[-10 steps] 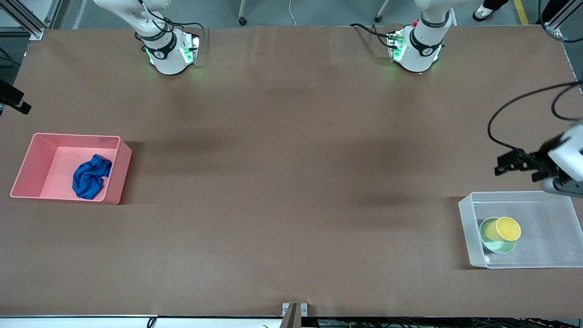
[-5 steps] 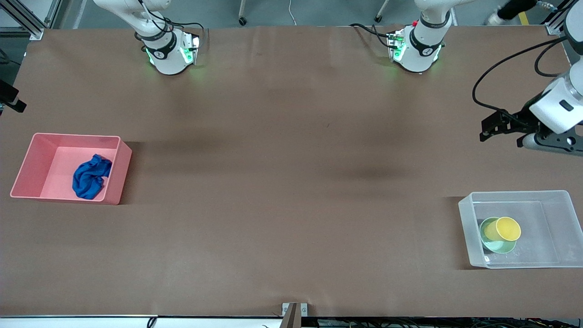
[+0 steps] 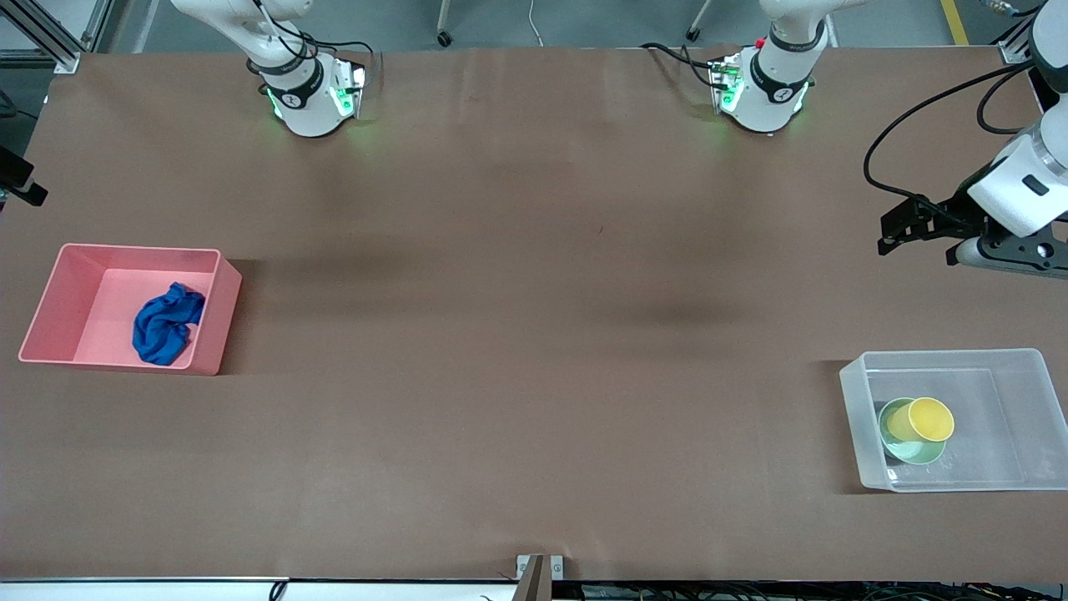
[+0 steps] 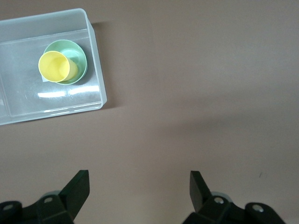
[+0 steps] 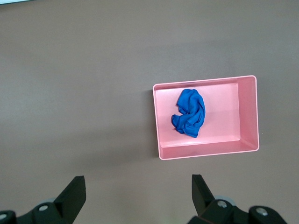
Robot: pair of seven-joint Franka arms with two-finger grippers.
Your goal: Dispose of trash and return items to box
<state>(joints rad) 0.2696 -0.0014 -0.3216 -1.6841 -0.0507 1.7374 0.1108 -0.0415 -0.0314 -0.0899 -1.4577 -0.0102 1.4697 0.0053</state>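
Deep-blue cloth, wrinkled and bunched into a loose wad: the rag (image 3: 167, 324) lies inside the pink bin (image 3: 50, 346), on its floor toward the wall that faces table centre, near the right arm's end of the table. The right wrist view shows it as one crumpled lump, soft folds, nothing spilling over the rim. Trash step looks done. At the left arm's end, the clear box (image 3: 1035, 359) holds both items: the mint bowl (image 3: 918, 455) sits on the box floor and the yellow cup (image 3: 924, 419) rests in it, tipped, mouth toward the camera, its rim overlapping the bowl's edge at about 1 o'clock. Both sit in the half of the box toward table centre; the rest of the box floor is bare. Cup is glossy plastic, bowl matte and pale, a little wider than the cup. Nothing of the task lies loose on the brown table (image 3: 534, 334). Judgement: task complete or as good as; only parking the arms remains. Left gripper (image 3: 891, 233) hangs in the air over bare table, at roughly 12 o'clock from the box, fingers spread wide and holding nothing; its wrist view confirms the wide gap, with the box off to one side below. Right gripper (image 5: 138, 189) is mostly out of the front view; its own wrist view shows the fingers parted wide, empty, high over bare table beside the pink bin. Right arm waits.
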